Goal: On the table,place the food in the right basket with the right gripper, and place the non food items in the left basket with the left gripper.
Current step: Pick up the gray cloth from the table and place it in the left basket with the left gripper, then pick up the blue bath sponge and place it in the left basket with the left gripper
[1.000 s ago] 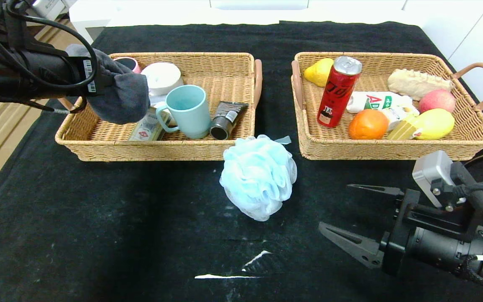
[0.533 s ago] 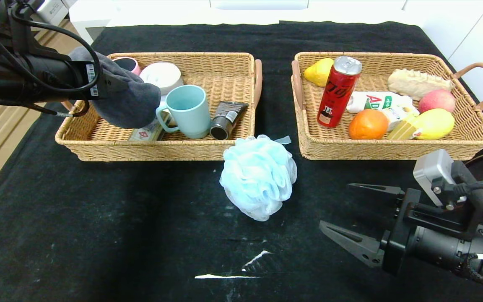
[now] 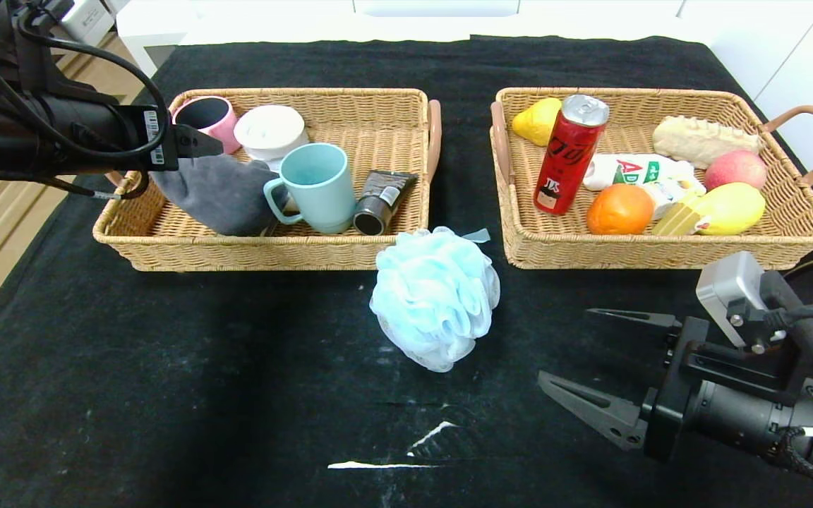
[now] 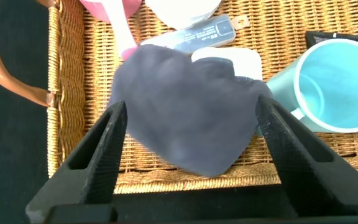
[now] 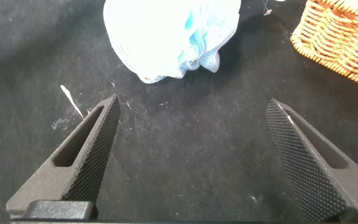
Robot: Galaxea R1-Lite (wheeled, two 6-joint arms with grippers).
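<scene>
Nearest the robot, low on its right side, the right gripper (image 3: 593, 367) rests just above the black table (image 3: 166, 395) with its jaws spread wide and nothing between them; parked, from the look of it. Ahead of it and toward the centre lies the blue bath pouf (image 3: 436, 296), on the cloth in front of the gap between the two baskets, touching neither arm. It is a rounded, slightly elongated puff, so no grasp axis matters much. It is non-food, so it belongs to the left arm even though the right gripper is clearly the nearer one. Farther back, the left basket (image 3: 131, 243) holds the grey cloth (image 3: 216, 197), lying against the teal mug (image 3: 318, 185) on the basket floor. The left gripper (image 4: 191, 124) hovers directly above that cloth with jaws parted, fingers clear of the fabric on both sides: cloth released. From there the pouf lies toward the robot and to its right, beyond the basket's front rim. The right basket (image 3: 812, 226) looks fully stocked with food.
</scene>
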